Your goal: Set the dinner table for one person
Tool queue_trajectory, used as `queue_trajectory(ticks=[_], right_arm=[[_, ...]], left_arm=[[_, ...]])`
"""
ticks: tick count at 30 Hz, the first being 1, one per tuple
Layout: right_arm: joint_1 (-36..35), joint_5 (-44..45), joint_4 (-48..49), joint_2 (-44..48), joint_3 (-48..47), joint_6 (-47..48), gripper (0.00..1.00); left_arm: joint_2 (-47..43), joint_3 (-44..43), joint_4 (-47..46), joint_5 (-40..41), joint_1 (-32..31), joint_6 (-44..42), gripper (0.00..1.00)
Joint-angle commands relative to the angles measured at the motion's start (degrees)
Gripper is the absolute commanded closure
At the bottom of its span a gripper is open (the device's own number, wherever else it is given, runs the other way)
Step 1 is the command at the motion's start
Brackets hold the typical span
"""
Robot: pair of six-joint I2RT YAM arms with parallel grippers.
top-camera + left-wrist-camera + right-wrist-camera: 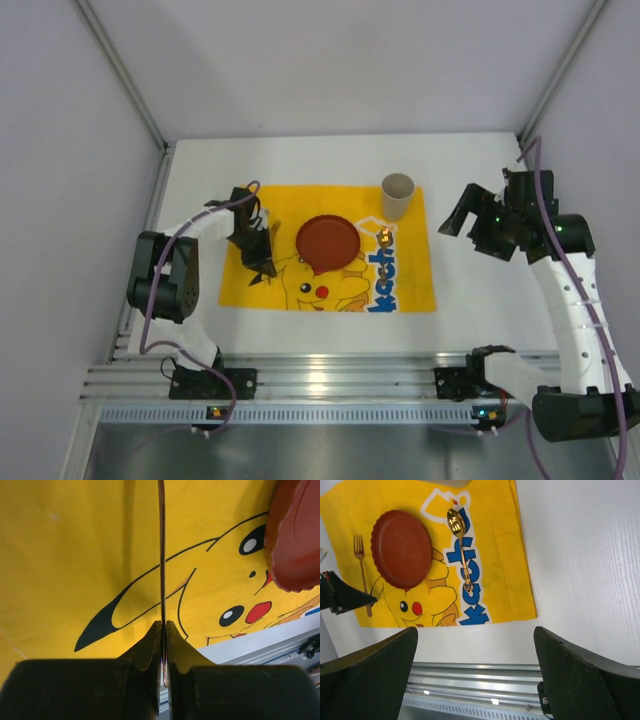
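While the white dinner table (480, 300) spreads beneath both arms, the left gripper (260, 262) pinches a gold fork (362, 572) over the yellow Pikachu mat (250, 290), with a red plate (326, 242) just to its right. Beyond the plate lie a gold spoon (461, 550) and a beige cup (397, 195). The right gripper (475, 632) hangs spread over bare tabletop.

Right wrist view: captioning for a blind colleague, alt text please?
A red plate sits on a yellow Pikachu mat, gold fork one side, gold spoon the other, on a white table. The right gripper frames the bottom, fingers open.
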State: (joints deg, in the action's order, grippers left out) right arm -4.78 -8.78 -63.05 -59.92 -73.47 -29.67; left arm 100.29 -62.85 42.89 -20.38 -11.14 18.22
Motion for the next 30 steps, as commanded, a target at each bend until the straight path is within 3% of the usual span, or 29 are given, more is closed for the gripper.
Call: queue_trajectory(ticks=[1,6,7,8,18,19,20,21,25,28,30], right_arm=[[-0.8,0.6,1.3,-0.1,0.3,0.7,0.00],[-0.8,1.3,1.0,0.5,0.9,0.9,0.00],[-0.8,1.5,0.9,0.6,1.0,1.0,0.00],[-0.8,1.7,0.8,0.8,1.0,1.0,0.00],[-0.9,2.0,1.3,1.0,1.8,1.6,0.00],[-0.9,1.7,1.5,1.0,1.6,1.8,0.00],[-1.0,1.1,2.7,1.5,1.1,2.2,0.00],[-1.9,-1.3,3.5,1.6,0.9,2.4,0.00],[-6.2,-9.2,10.3,5.5,-0.9,5.1,0.00],[-7.2,-4.2,14.9,12.1,0.9,5.6,0.00],[-7.2,1.9,17.6,16.2,5.3,4.7,0.00]], left_arm=[[1.0,-2.5,-1.1,0.5,0.8,-0.9,0.88],[1.6,-4.3,0.3,0.2,0.9,-0.7,0.71],[0.6,-4.4,0.9,0.1,0.9,-0.7,0.59],[0.0,-4.4,1.1,0.0,0.9,-0.8,0.53],[-7.6,-7.9,8.3,6.7,0.9,-1.4,0.39],[-10.2,-8.3,8.4,7.0,0.9,-0.7,0.36],[-11.6,-8.7,8.3,6.6,0.8,-0.3,0.23],[-13.1,-8.8,8.3,6.5,0.8,1.0,0.18],[-24.6,-8.1,6.6,8.3,-0.5,4.3,0.10],[-35.2,-6.8,2.8,14.5,-2.5,7.8,0.07],[-40.8,-3.3,-1.0,24.6,-4.2,10.6,0.02]])
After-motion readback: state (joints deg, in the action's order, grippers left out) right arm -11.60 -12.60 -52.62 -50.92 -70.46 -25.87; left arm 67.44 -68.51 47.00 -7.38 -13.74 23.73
